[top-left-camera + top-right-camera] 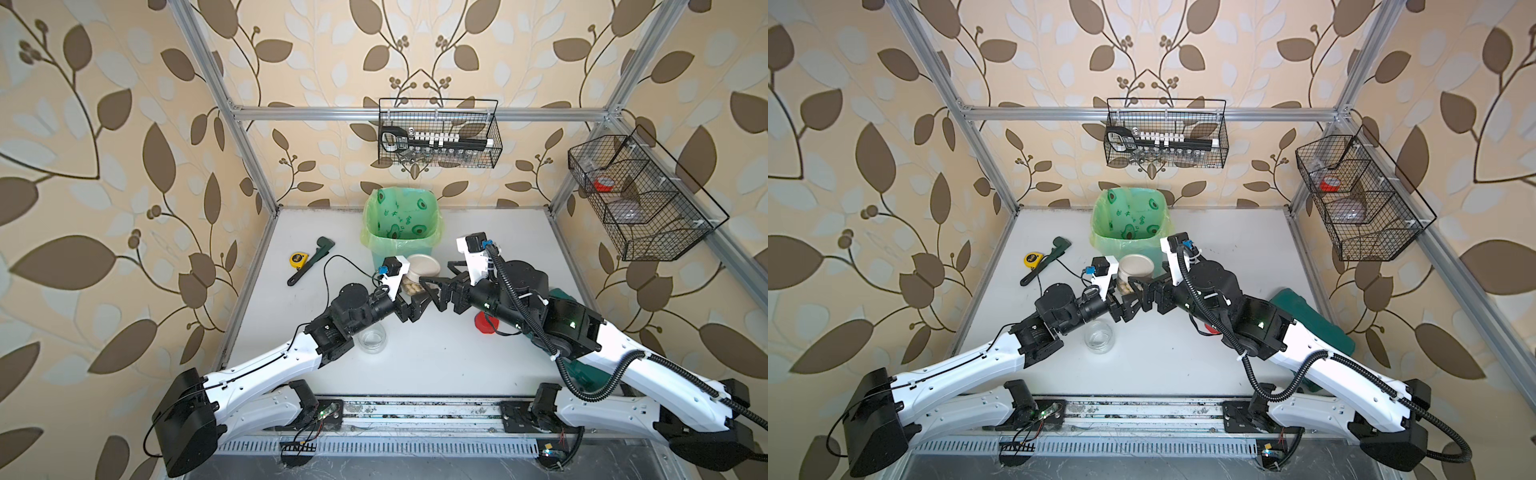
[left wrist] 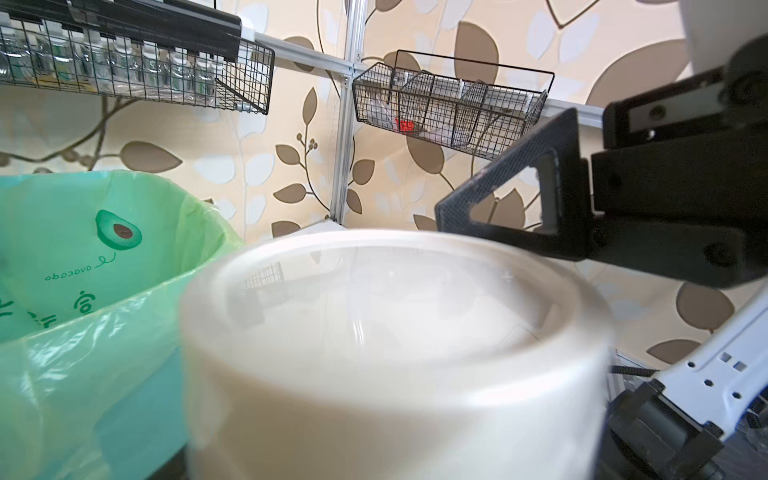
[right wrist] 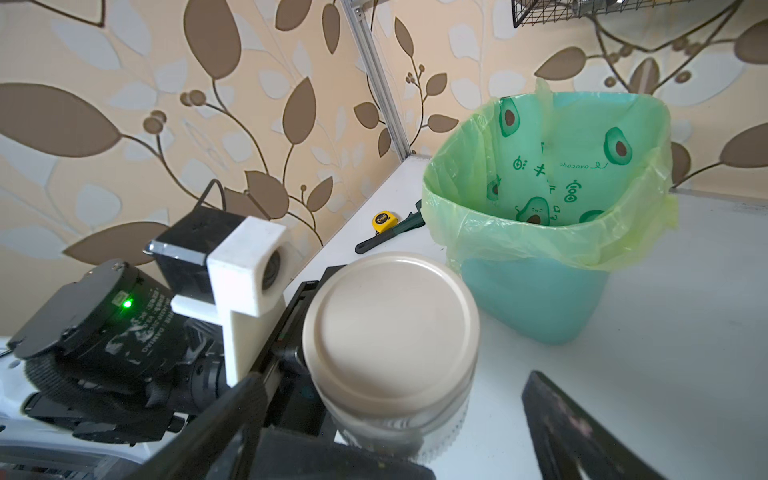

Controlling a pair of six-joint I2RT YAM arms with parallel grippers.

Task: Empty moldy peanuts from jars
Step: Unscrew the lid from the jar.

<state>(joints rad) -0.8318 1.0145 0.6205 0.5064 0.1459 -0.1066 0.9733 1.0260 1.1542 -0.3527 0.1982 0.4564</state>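
Beside the bin (image 3: 540, 307), the left gripper (image 1: 413, 293) seems clamped on the jar (image 1: 420, 272) of moldy peanuts (image 1: 412, 286), steadying it so the right gripper (image 3: 397, 374), jaws apart just short of its lid (image 3: 390, 328), can unscrew it

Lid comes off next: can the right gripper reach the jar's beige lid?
Probably yes. The right gripper stands open just short of the beige lid, nothing between; the left gripper holds the jar below it.
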